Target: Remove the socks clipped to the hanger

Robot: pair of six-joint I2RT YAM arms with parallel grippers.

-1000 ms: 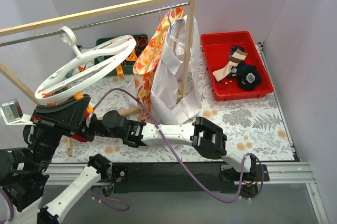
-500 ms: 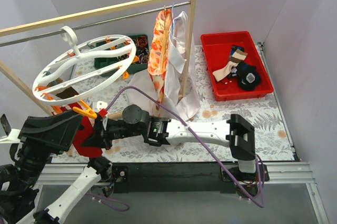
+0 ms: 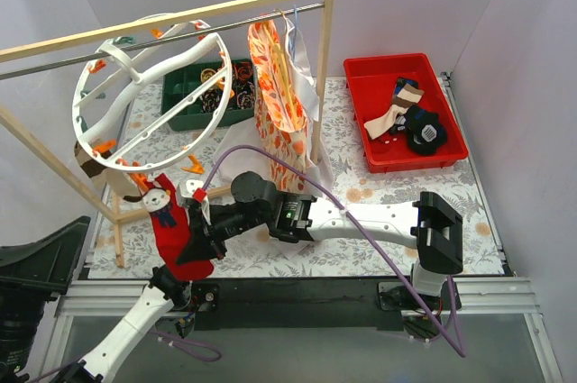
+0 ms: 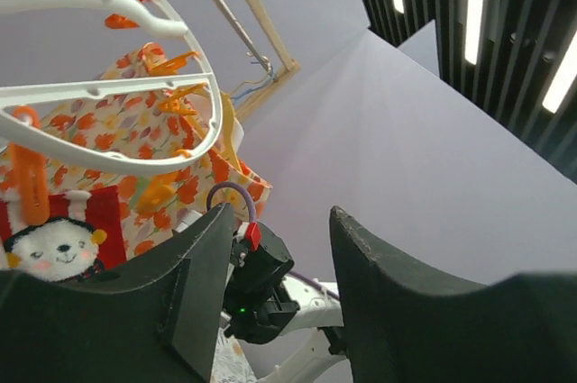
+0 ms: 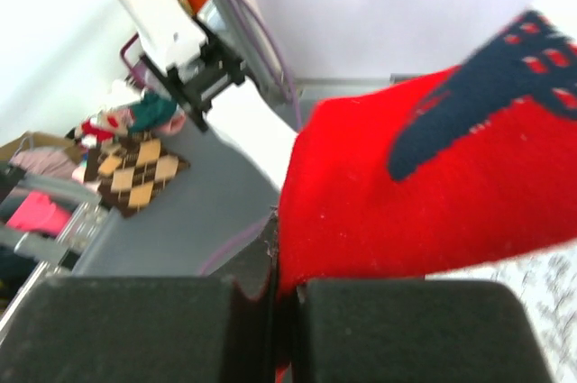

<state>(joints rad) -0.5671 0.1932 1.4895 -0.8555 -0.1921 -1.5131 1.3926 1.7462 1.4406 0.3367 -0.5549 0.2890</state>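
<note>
right claw pinching the red sock is dragging it sideways as the hanger is swinging upright; left claw, spread and empty, is backing away.

No text, label, brand or number can be read in any view. The red sock is marked only with a white bear face and a dark blue figure (pictures, not lettering). The small markings on the right arm are too fine to be made out.
</note>
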